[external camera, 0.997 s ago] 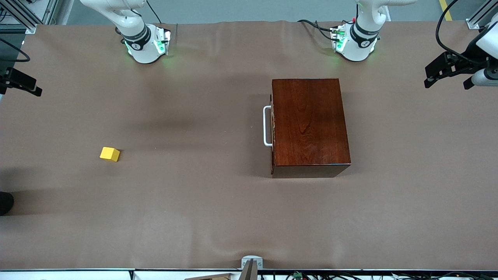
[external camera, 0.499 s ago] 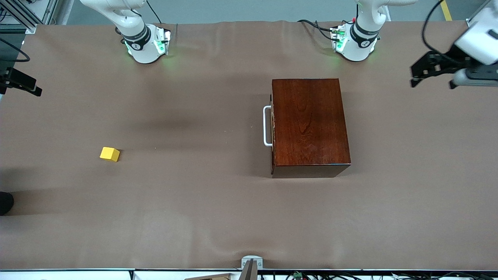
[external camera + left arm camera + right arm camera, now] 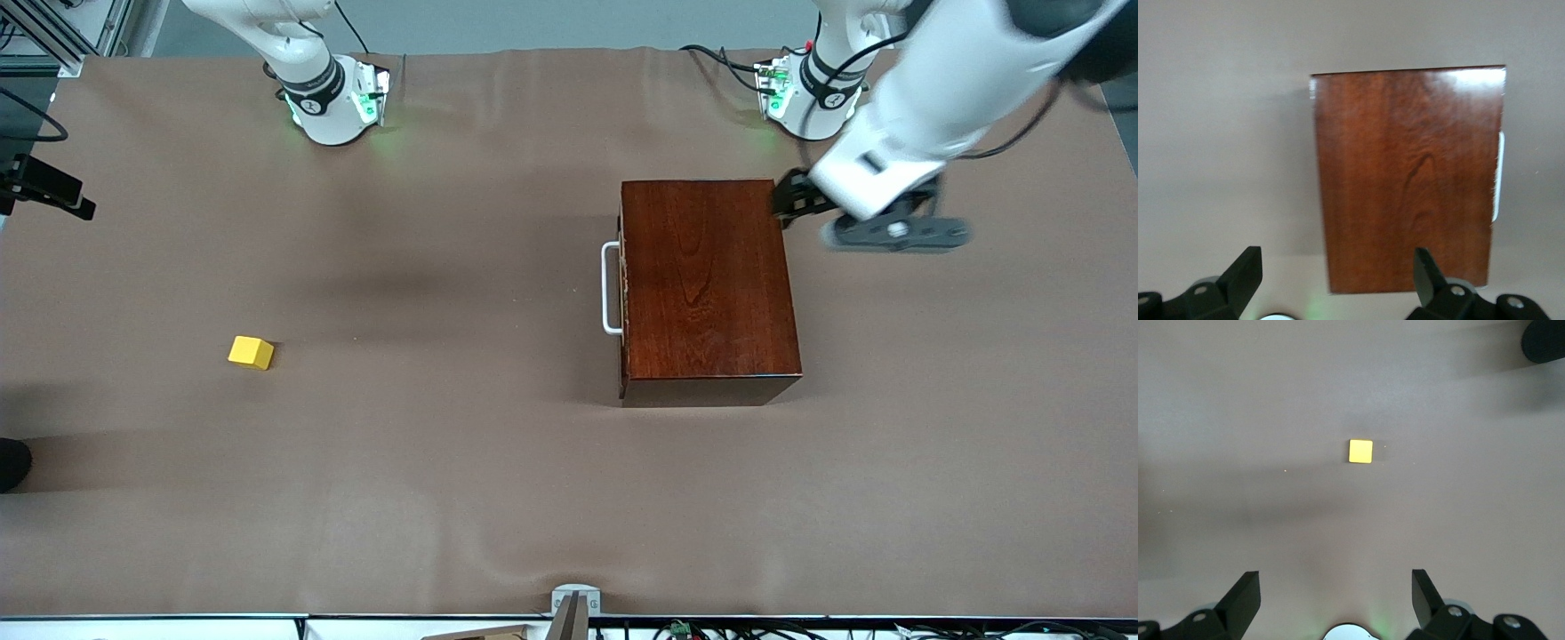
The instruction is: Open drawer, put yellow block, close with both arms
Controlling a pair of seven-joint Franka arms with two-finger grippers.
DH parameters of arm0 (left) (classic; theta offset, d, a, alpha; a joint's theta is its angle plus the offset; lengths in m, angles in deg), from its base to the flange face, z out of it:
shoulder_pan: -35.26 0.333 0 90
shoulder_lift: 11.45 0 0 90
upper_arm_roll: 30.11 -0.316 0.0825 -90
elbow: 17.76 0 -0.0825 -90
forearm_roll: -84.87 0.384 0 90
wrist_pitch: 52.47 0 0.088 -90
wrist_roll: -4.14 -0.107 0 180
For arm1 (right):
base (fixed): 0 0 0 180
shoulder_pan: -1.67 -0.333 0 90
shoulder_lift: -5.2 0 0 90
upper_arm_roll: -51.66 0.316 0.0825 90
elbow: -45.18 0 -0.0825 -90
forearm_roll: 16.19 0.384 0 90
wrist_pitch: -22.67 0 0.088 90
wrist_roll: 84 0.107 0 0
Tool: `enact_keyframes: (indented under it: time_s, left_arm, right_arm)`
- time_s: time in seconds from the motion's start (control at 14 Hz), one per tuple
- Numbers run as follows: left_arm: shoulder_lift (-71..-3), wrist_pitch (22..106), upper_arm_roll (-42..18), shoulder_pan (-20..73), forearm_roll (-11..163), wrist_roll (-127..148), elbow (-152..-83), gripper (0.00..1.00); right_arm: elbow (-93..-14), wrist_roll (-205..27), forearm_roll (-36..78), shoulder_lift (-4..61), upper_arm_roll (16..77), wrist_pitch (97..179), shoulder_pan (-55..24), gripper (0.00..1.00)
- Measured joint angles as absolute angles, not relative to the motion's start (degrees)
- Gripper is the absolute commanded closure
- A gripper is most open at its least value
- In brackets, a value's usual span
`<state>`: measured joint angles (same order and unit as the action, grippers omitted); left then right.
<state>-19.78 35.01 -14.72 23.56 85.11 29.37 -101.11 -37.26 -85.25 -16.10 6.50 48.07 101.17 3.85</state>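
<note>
Table cloth (image 3: 444, 498) in brown is the widest thing you see, running from one arm's end to the other. On it, toward the left arm's end, stands the dark reddish-brown box (image 3: 707, 284); its long axis runs from the robots' bases toward the front camera. The drawer (image 3: 624, 289) is pushed fully in, and its front faces the right arm's end of the table, with the white handle (image 3: 610, 289) standing out on that side and lying parallel to the box's long axis.

Your left arm (image 3: 942, 80) reaches out from its base, and the left gripper (image 3: 796, 203) hangs in the air over the corner of the box closest to that base, on the side away from the handle. In the left wrist view its fingers (image 3: 1431, 277) are spread wide with nothing between them, and the box top (image 3: 1408, 177) fills the middle.

Your right arm (image 3: 284, 44) waits; the right gripper (image 3: 1335, 597) is likewise spread and empty.

Smallest is the yellow block (image 3: 251, 352), alone on the cloth toward the right arm's end, well apart from the box and nearer the front camera than the handle. It shows as a square (image 3: 1361, 451) in the right wrist view, apart from the fingers.
</note>
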Motion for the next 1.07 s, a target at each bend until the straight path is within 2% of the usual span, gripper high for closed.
enact_keyframes:
  time_s: [0.28,0.85,1.07]
  left_arm:
    - [-24.5,41.7,-14.6,15.9,85.1,38.3,-100.1,0.00]
    - [-39.7,47.2,-15.7,-0.2,89.8,49.1,-90.8,0.00]
    - [-44.7,48.7,-22.3,-9.0,91.0,53.2,-88.9,0.00]
  right_arm:
    - [-37.3,-85.3,-16.1,6.5,48.1,101.2,3.9,0.00]
    - [-37.3,-85.3,-16.1,6.5,48.0,101.2,3.9,0.00]
    - [-37.3,-85.3,-16.1,6.5,48.0,101.2,3.9,0.00]
